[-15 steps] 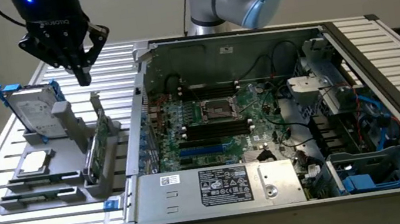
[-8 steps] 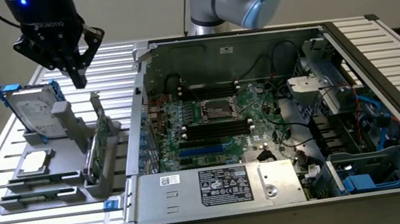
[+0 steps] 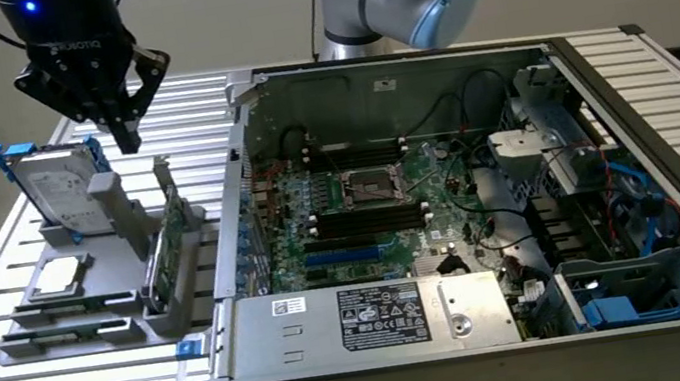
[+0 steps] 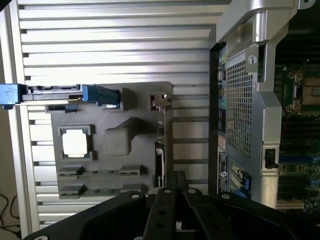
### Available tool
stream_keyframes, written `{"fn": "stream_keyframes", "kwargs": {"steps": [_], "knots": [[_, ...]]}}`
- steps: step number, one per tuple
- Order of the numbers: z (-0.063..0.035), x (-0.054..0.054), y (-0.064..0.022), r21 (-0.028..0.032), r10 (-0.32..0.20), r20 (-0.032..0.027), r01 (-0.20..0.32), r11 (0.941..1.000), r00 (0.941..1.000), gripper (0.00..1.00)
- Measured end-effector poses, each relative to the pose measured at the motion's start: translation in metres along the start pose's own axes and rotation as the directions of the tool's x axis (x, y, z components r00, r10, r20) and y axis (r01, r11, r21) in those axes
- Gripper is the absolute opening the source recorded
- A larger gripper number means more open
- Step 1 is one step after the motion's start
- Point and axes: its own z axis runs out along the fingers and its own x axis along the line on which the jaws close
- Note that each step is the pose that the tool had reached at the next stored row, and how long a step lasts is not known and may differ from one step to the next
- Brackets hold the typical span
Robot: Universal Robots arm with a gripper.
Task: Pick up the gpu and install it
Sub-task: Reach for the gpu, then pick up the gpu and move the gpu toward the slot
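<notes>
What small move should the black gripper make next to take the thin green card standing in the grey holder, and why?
Probably it should open first: the black gripper hangs shut above the thin green-board gpu, which stands untouched on edge in the grey plastic holder.

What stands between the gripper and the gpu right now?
Nothing visible. The gripper hangs shut above the gray holder; the gpu stands on edge in its slot below, open air between them.

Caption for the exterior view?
Shut gripper hovers above the gpu standing in its gray holder beside the open computer case.
</notes>
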Motion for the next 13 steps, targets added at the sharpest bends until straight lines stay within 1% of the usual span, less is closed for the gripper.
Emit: {"fn": "stream_keyframes", "kwargs": {"steps": [11,12,13], "knots": [[0.0000,0.0008,0.0000,0.0000,0.000,0.0000,0.000,1.0000,1.0000,0.11],[0.0000,0.0009,0.0000,0.0000,0.000,0.0000,0.000,1.0000,1.0000,0.12],[0.0000,0.0010,0.0000,0.0000,0.000,0.0000,0.000,1.0000,1.0000,0.17]]}}
